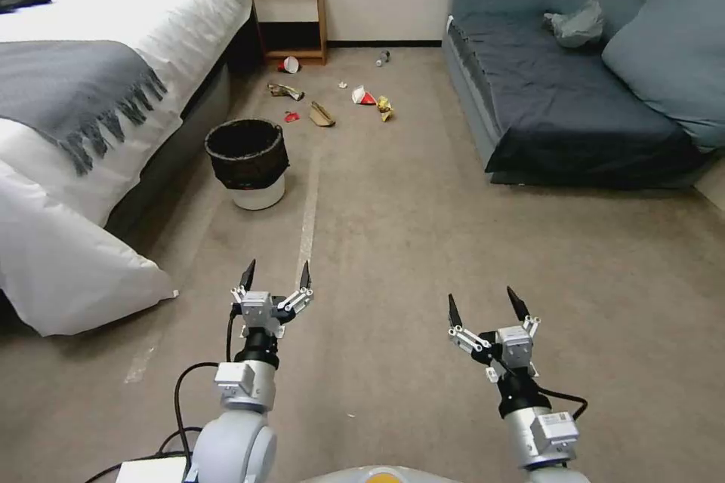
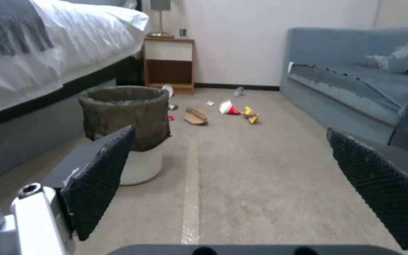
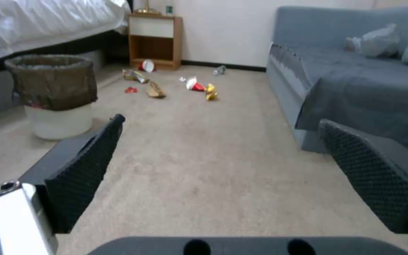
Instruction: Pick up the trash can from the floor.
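Note:
The trash can [image 1: 249,162] stands upright on the carpet floor [image 1: 393,241] close to the bed. It is a small white bin with a black liner folded over its rim and upper half. The left wrist view has the trash can [image 2: 128,127] just ahead, and the right wrist view has the trash can [image 3: 55,95] farther off to the side. My left gripper [image 1: 276,275] hangs open above the floor, short of the can and beside the pale tape strip [image 1: 308,219]. My right gripper [image 1: 487,302] is open too, over bare carpet. Both hold nothing.
A white bed [image 1: 98,75] with a grey throw borders the can. A blue sofa [image 1: 574,90] lines the other side. Scattered litter [image 1: 366,98] lies beyond the can, before a wooden nightstand [image 1: 291,19]. Open carpet lies between me and the can.

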Available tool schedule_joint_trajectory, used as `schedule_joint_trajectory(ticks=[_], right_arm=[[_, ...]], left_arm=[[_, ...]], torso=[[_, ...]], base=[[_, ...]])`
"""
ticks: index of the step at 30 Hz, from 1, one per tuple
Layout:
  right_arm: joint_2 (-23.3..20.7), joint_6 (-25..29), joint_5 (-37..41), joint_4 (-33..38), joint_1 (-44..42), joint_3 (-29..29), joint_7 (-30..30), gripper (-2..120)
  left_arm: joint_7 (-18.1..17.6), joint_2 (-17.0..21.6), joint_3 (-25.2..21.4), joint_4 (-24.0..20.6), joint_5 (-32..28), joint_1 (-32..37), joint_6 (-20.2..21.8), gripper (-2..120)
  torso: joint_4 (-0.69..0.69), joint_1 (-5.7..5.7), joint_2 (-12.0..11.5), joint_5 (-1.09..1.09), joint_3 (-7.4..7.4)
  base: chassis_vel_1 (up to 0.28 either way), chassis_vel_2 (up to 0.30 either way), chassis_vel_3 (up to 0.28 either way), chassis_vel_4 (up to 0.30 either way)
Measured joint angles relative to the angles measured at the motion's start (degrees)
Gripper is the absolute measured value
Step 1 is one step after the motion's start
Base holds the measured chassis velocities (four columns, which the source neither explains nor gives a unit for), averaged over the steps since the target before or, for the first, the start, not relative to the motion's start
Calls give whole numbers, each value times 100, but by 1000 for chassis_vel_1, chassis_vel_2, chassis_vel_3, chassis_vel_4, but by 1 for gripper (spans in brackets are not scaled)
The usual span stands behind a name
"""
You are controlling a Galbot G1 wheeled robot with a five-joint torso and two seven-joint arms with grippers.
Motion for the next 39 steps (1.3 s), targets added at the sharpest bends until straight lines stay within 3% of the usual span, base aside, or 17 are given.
schedule_joint_trajectory(ticks=[8,32,39], right_arm=[[6,-33,14,-25,139,17,46,100],[40,-65,139,26,92,29,175,100],[63,195,137,-53,144,58,332,100]], left_arm=[[-108,-27,-70,89,-27,-7,-297,100],[-88,-55,-44,117,8,-3,-381,99],[-55,-57,-35,125,17,-8,-381,100]], torso=[[-1,0,0,0,0],[-2,0,0,-1,0],[-2,0,0,0,0]], base=[[0,0,0,0],[18,13,20,18],[93,80,84,86]])
